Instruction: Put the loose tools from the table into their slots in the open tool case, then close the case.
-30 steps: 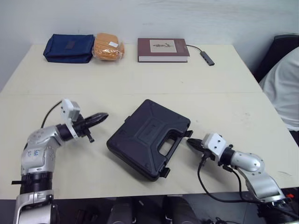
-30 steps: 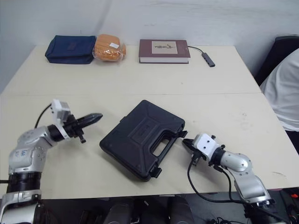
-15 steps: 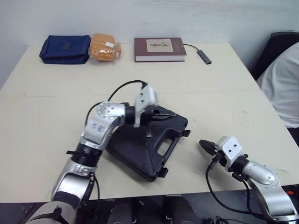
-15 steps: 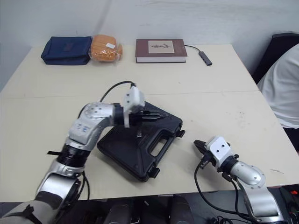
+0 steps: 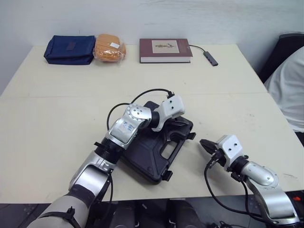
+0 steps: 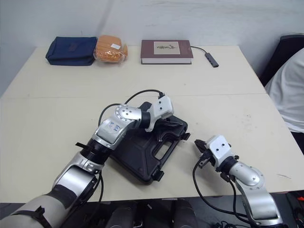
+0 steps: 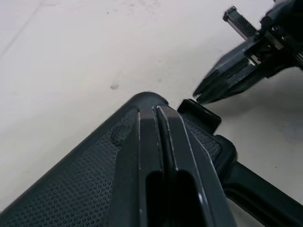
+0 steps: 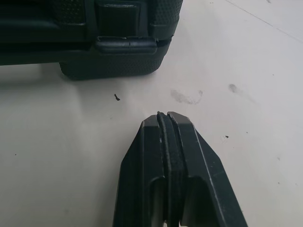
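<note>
The black tool case [image 5: 142,152] lies closed on the middle of the table, handle toward the front right. My left gripper [image 5: 183,125] is shut, its fingertips [image 7: 158,111] resting on the lid close to the case's right corner and side latch [image 7: 201,113]. My right gripper [image 5: 204,144] is shut with nothing in it, low over the table a short way right of the case. Its fingertips [image 8: 165,116] point at the case's side latch [image 8: 126,44]. No loose tools lie on the table.
Along the table's far edge lie a navy pouch [image 5: 70,49], an orange packet [image 5: 109,47], a maroon book [image 5: 165,50] and a small cabled adapter [image 5: 211,58]. A person in white [image 5: 289,90] sits at the right edge.
My left arm has swung from the table left of the case across onto its lid, reaching the right corner. My right gripper has drawn back a little from the case.
</note>
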`<state>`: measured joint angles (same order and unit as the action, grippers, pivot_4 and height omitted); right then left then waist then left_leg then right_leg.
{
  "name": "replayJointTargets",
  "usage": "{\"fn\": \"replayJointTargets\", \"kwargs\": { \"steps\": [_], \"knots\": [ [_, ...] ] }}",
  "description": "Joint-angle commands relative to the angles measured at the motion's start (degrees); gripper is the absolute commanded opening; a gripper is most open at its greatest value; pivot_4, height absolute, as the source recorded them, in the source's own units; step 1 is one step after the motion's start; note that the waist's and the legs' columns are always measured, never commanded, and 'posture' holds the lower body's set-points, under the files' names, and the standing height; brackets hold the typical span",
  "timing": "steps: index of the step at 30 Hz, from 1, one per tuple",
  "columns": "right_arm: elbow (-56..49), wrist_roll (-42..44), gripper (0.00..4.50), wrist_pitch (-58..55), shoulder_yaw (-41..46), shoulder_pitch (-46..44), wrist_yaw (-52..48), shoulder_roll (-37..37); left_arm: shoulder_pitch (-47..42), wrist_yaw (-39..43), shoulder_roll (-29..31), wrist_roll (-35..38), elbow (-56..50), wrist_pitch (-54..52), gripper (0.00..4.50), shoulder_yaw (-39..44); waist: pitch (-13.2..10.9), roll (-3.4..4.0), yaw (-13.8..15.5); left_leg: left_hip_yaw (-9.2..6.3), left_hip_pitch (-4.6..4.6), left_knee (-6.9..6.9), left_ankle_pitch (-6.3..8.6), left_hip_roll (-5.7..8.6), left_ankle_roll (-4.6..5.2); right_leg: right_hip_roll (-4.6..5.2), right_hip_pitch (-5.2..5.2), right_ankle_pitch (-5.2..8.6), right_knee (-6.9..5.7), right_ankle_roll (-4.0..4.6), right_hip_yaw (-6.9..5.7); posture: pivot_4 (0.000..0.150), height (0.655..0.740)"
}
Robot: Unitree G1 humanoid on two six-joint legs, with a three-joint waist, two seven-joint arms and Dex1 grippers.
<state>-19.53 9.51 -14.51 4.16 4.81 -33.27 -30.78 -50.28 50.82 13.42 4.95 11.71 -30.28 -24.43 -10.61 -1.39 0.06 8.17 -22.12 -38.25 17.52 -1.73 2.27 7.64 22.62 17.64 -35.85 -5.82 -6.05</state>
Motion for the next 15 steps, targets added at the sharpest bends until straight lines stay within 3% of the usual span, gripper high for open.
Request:
{"fn": "replayJointTargets", "kwargs": {
  "steps": [1,15],
  "knots": [
    [-2.0,1.0,0.0,-1.7,-0.1,-1.1,0.5,0.7,2.5,0.9,0.6,-3.8,3.8,-2.9,0.02,-5.1,0.1,-0.01,0.0,-0.03,0.03,0.0,0.0,0.0,0.0,0.01,-0.05,0.0,0.01,0.01,0.0,0.15,0.74],
    [0.0,-0.1,0.0,-1.0,-3.6,-5.4,-0.2,1.7,5.2,-0.6,0.8,-6.4,10.0,-2.0,0.02,-6.9,1.4,-0.01,-0.1,-0.29,0.31,0.06,0.13,-0.05,-0.06,0.06,-0.46,0.04,0.21,0.07,0.04,0.15,0.74]
  ]
}}
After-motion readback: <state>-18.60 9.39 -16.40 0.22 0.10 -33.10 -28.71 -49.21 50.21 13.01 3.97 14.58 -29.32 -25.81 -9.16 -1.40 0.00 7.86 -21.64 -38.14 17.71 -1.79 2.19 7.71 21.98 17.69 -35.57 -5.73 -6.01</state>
